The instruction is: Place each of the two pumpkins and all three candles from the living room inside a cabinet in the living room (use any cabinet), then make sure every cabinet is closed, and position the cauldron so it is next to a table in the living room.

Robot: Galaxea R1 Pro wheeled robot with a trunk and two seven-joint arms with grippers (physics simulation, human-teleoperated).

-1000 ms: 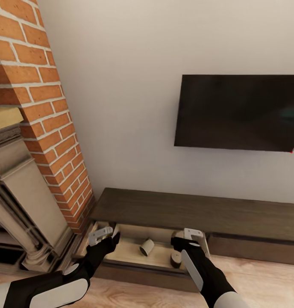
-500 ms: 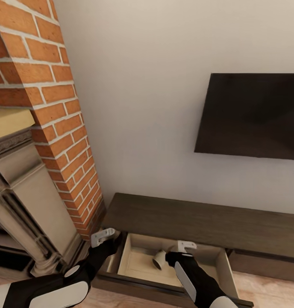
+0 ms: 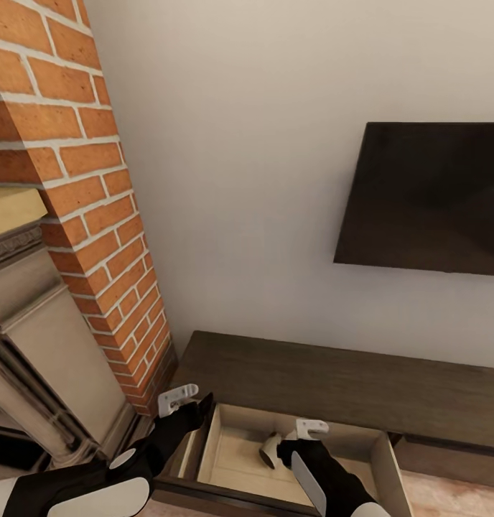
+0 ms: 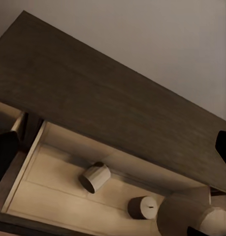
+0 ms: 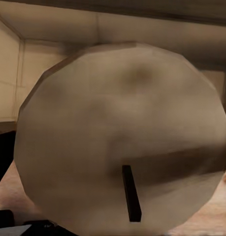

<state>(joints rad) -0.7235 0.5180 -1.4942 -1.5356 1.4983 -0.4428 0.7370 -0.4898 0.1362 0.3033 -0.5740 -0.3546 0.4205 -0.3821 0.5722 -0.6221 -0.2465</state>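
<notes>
Since a second ago the head camera swung left and closer: more brick fireplace (image 3: 75,179), TV (image 3: 430,197) pushed right, open drawer (image 3: 380,459) now squarely below.

Right hand (image 3: 304,435) is over the drawer with a candle (image 5: 120,132) right at it — the right wrist view looks straight onto the candle's flat wick end, so its long axis runs roughly along the fingers. Looks clenched on that candle, but no finger contact shows, so can't tell for sure. Left wrist view shows the same candle (image 4: 184,216) above the drawer interior.

Two more candles already in the drawer: one on its side (image 4: 94,177), one upright (image 4: 142,207), just beside each other, near the right hand and below it.

Left hand (image 3: 176,399) sits at the drawer's left edge, over the cabinet (image 3: 333,377) corner, fingers parted, empty.

Key relation: drawer floor lies directly under the right hand's candle, free space toward the left hand. My read: release is next, right arm does it. Risk: it lands on the upright candle or rolls.
</notes>
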